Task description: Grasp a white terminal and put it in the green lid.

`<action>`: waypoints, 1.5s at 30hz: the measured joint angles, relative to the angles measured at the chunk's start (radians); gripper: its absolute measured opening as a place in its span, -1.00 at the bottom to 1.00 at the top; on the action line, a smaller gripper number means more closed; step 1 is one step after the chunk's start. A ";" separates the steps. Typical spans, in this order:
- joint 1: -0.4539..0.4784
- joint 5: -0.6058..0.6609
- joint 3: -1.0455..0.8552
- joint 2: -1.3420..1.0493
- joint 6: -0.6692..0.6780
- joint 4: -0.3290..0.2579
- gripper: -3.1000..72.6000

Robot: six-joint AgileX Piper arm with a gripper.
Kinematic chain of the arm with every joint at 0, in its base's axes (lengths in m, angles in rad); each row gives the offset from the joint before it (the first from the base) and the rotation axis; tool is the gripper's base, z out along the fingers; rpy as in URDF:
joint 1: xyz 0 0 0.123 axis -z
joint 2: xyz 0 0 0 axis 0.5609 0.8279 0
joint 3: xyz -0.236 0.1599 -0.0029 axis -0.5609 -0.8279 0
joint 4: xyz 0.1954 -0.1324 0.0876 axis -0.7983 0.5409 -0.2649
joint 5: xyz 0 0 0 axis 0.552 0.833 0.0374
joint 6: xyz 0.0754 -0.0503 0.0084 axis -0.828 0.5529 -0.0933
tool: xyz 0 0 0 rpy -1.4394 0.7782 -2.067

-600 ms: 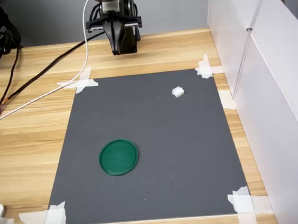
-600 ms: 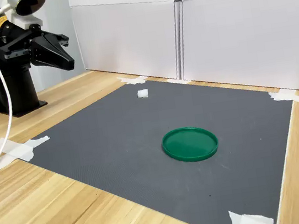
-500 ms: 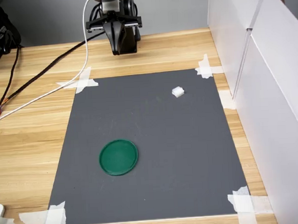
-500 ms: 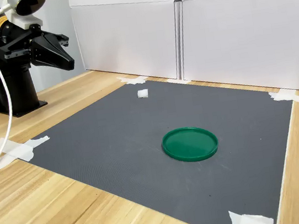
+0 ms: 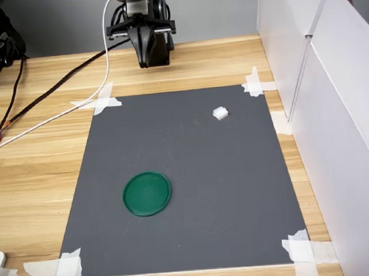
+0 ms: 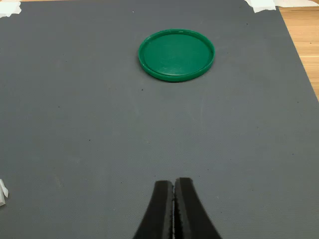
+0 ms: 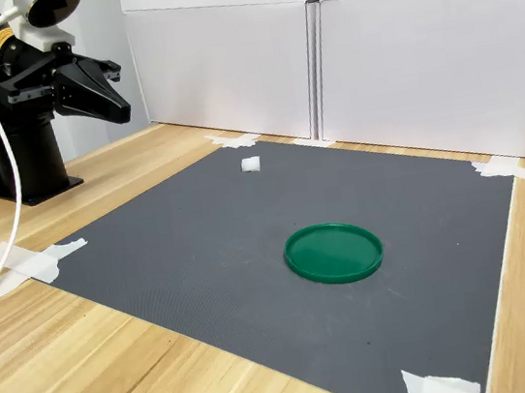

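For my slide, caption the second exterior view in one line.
Closed gripper raised near the arm's base, white terminal and green lid lying apart on the grey mat.

The grey mat lies open, carrying only the white terminal and the green lid, well apart with bare mat between them. White panels wall off the first exterior view's right edge. Cables trail across the counter beside the mat.
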 joint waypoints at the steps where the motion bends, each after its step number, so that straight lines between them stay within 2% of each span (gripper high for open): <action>1: 0.000 0.000 0.000 0.000 0.000 0.000 -0.98; 12: 0.000 0.072 0.139 0.152 0.000 -0.012 -0.98; 27: 0.000 0.127 0.390 0.674 0.004 -0.016 -0.98; 35: 0.000 0.165 0.574 0.895 0.114 -0.009 -0.98; 41: -0.004 0.180 0.659 1.019 0.182 0.024 -0.98; 45: -0.087 0.197 0.705 1.098 0.193 0.111 -0.98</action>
